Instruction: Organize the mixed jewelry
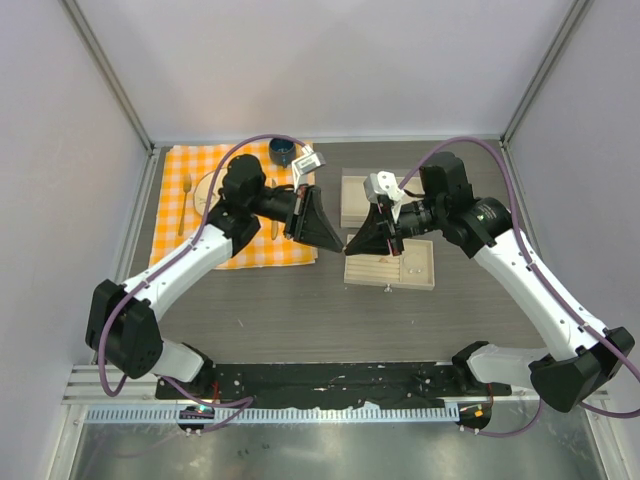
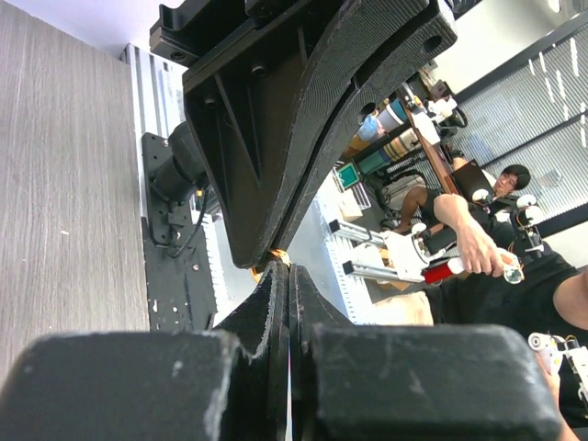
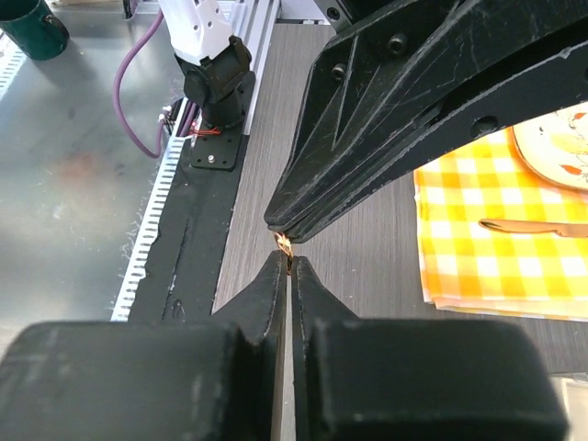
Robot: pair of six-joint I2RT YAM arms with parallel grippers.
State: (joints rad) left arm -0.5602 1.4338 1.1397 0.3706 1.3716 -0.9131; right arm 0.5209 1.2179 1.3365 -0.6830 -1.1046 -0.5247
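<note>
By the tray (image 1: 420,275) corner, both end effectors (image 2: 283,268) (image 3: 287,262) — closed — pinch one gold bit (image 3: 283,243).

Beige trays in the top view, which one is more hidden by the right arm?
The far tray, nearer the back wall: the right arm covers much of its middle with its wrist. The near tray lies mostly uncovered.

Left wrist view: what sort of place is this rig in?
Probably a robotics lab: white panel walls on aluminium framing enclose the table, and beyond, a person grips a handheld device near cluttered desks.
</note>
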